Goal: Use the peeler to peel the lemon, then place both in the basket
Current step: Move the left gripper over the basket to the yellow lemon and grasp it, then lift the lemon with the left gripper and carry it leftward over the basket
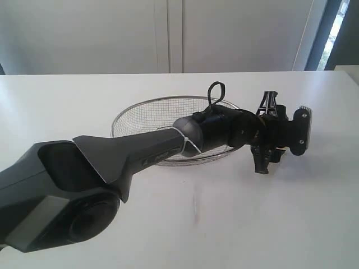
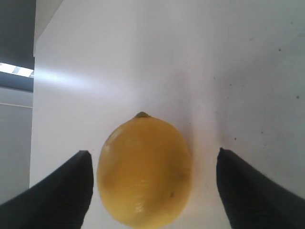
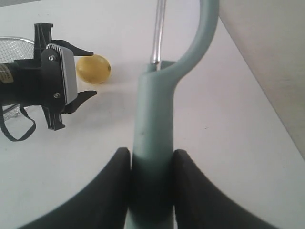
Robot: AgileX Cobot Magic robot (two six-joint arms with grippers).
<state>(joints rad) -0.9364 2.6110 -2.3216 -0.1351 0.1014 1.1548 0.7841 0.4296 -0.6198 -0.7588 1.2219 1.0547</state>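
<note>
The yellow lemon lies on the white table between the two black fingers of my left gripper. That gripper is open, with a gap on each side of the fruit. The right wrist view shows the same lemon between the left gripper's fingertips. In the exterior view the left gripper hides the lemon. My right gripper is shut on the pale teal handle of the peeler, whose metal blade points away toward the table's far edge. The wire basket sits behind the left arm.
The left arm stretches from the near left across the front of the basket. The basket's rim lies close behind the left gripper. The table's edge runs near the peeler. A black cable loop rises above the wrist.
</note>
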